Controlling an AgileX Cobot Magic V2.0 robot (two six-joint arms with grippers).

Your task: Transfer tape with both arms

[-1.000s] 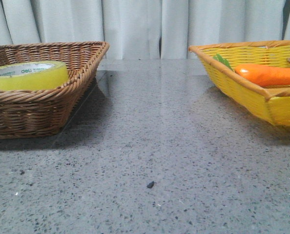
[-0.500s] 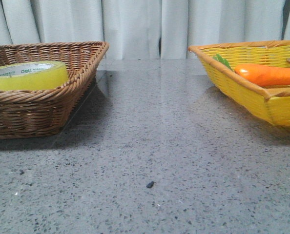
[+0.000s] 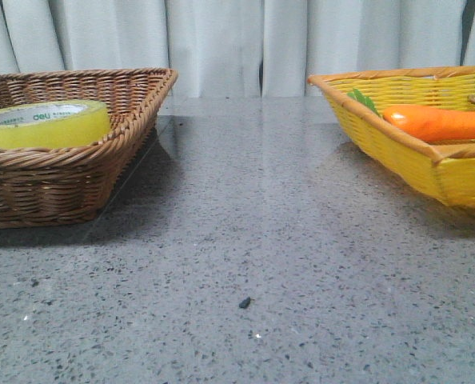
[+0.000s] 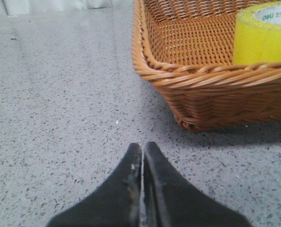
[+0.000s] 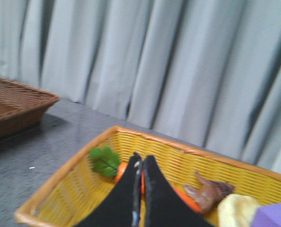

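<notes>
From the front, the tape [image 3: 45, 124] lies flat in the brown basket [image 3: 77, 180]; it looks stiff, light and slick, best pinched across its wall. By the left wrist, the left claw [image 4: 143, 153] is closed on nothing, outside that basket. By the right wrist, the right claw [image 5: 141, 163] is closed, empty, over the yellow basket [image 5: 74, 179].

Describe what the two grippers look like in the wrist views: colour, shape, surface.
Only the fingers show. The left gripper has two black, matte fingers, broad at the base and tapering to rounded tips, with pale scuffs along the inner edges. The right gripper looks the same: black, tapered, with a thin light strip along the seam. No cables, screws or markings are visible in either view.
</notes>
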